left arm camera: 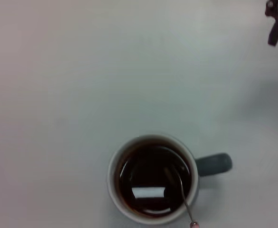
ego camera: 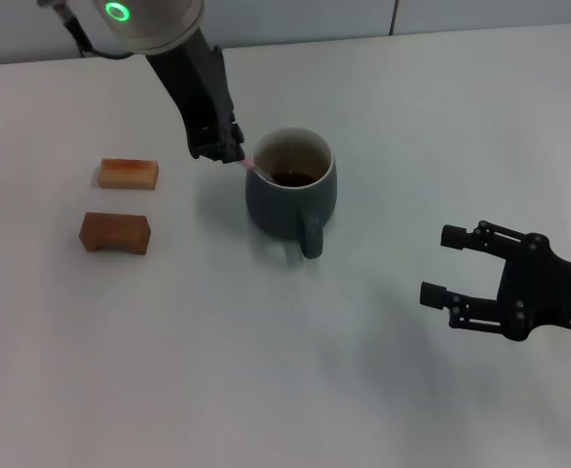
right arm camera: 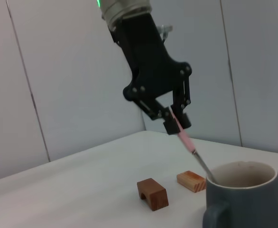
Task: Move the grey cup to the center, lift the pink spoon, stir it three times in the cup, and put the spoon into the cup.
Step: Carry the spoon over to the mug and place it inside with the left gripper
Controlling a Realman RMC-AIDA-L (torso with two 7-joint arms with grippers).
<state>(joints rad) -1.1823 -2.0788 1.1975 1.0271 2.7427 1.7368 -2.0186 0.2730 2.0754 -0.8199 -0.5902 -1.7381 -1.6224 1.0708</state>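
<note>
Up top, jaws pinched on the pink spoon (right arm camera: 185,138), left gripper (right arm camera: 174,122) angled down beside the grey cup (ego camera: 291,192) near table (ego camera: 363,390) centre. Metal bowl sunk in dark liquid, seen only from the left wrist. Two wooden blocks (ego camera: 120,203) leftward. Right gripper (ego camera: 443,263) spread open, hovering well apart.

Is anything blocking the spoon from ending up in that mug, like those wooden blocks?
Nothing visible does. The left gripper holds the pink spoon by its handle, and its bowl already dips into the grey cup. The two wooden blocks sit off to the side. The right gripper waits open, away.
</note>
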